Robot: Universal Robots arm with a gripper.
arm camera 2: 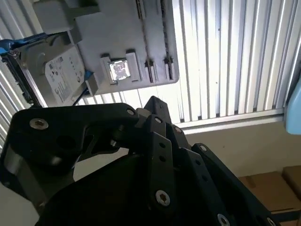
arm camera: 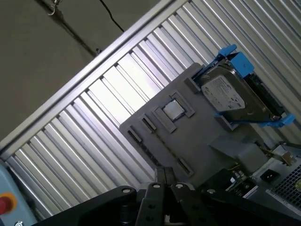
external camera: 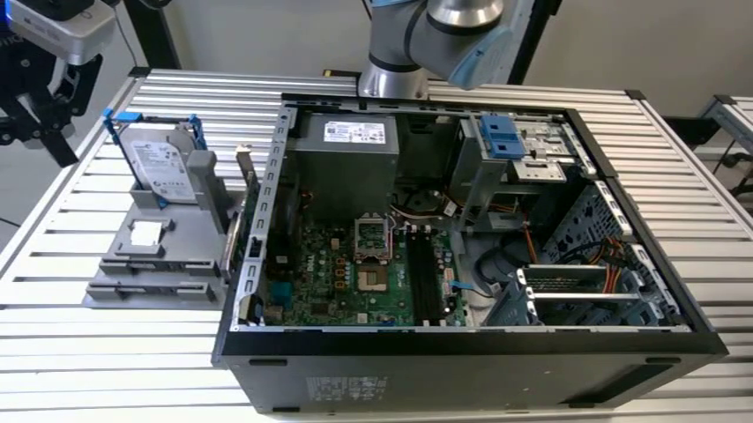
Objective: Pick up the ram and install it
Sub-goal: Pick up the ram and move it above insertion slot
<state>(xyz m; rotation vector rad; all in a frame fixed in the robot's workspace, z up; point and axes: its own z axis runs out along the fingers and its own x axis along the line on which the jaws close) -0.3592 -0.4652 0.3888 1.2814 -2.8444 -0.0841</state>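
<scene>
My gripper (external camera: 33, 110) hangs high at the exterior view's left edge, above and left of a grey holder (external camera: 141, 264). Its black linkage (arm camera 2: 141, 160) is in both wrist views, looking down on that holder (arm camera: 197, 141). A thin board (external camera: 243, 172) stands on edge along the holder's side nearest the case. It looks like the ram, and green shows at its edge. Two black memory slots (external camera: 421, 273) lie on the green motherboard (external camera: 330, 273) inside the open computer case (external camera: 471, 339). Nothing shows in the gripper.
On the holder stand a silver hard drive in a blue frame (external camera: 159, 167) and a small silver chip (external camera: 147, 233). The case holds a grey power supply (external camera: 344, 163), cables and a drive cage (external camera: 518, 145). All rests on a ribbed aluminium table (external camera: 118, 352). The arm's base (external camera: 406, 53) rises behind the case.
</scene>
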